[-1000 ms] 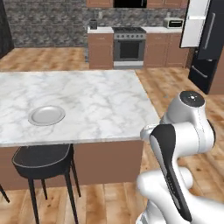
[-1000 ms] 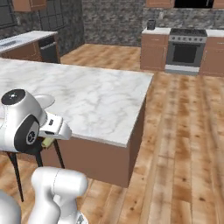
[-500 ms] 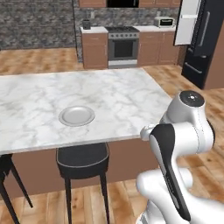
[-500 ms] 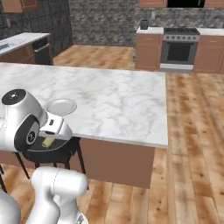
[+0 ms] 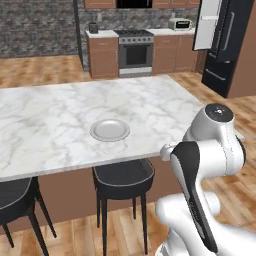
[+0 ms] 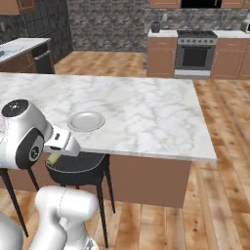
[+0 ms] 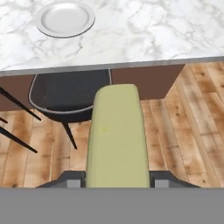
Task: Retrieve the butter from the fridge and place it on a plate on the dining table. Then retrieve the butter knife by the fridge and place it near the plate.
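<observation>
Between the jaws sits the butter (image 7: 116, 138), pinched at its near end, its long axis running straight out from the hand toward the table (image 5: 45, 125) edge. Beyond it, the plate (image 7: 65, 19) waits near that edge, above a black stool (image 7: 70, 96).

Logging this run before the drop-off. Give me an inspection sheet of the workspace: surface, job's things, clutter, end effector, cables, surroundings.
Surface: marble dining table, bare apart from the plate.
Job's things: plate near the front edge; butter in the end effector; fridge far right, door open.
Clutter: nothing seen.
End effector: shut on the butter, off the table.
Cables: nothing seen.
Surroundings: black stools under the edge, stove, wood floor.
</observation>
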